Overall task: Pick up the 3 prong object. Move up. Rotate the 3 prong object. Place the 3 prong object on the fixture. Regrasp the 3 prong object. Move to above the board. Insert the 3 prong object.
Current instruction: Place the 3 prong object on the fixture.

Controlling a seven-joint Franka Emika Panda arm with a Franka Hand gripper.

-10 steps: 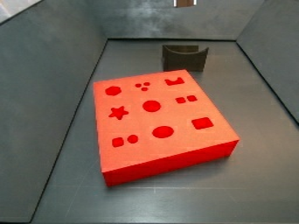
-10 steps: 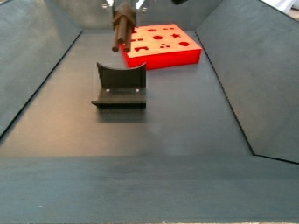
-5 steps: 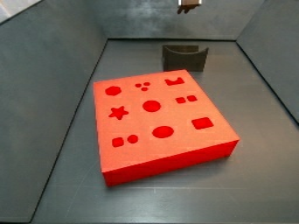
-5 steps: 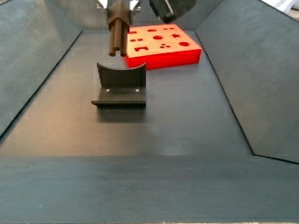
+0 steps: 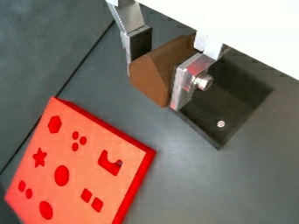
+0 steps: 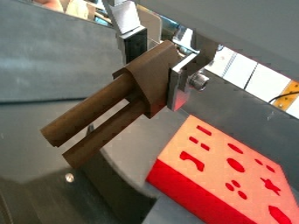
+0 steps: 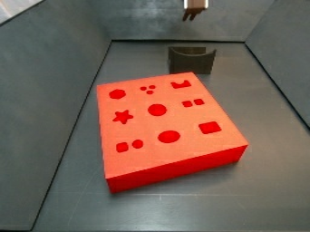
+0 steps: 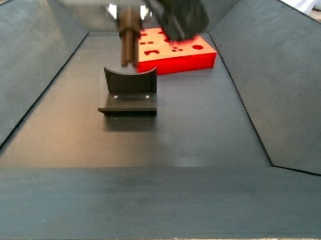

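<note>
My gripper [image 5: 162, 66] is shut on the 3 prong object [image 5: 156, 79], a brown wooden block clamped between the silver fingers [image 5: 187, 84]. In a wrist view its long prongs [image 6: 91, 129] stick out from the jaws. In a side view the 3 prong object [image 8: 127, 42] hangs upright from the gripper [image 8: 130, 11], its lower end just above the notch of the dark fixture [image 8: 128, 92]. The red board [image 7: 164, 127] with cutouts lies flat on the floor, and the gripper [image 7: 194, 7] shows at the top edge above the fixture [image 7: 191, 60].
Sloping grey walls [image 8: 51, 75] enclose the floor on all sides. The board [image 8: 175, 49] lies just behind the fixture in a side view. The fixture's base plate [image 5: 236, 101] and the board [image 5: 79, 166] both show below the jaws.
The gripper has come down a little with the 3 prong object, so its lower end now hangs closer to the fixture's notch. Board and fixture have not moved.
</note>
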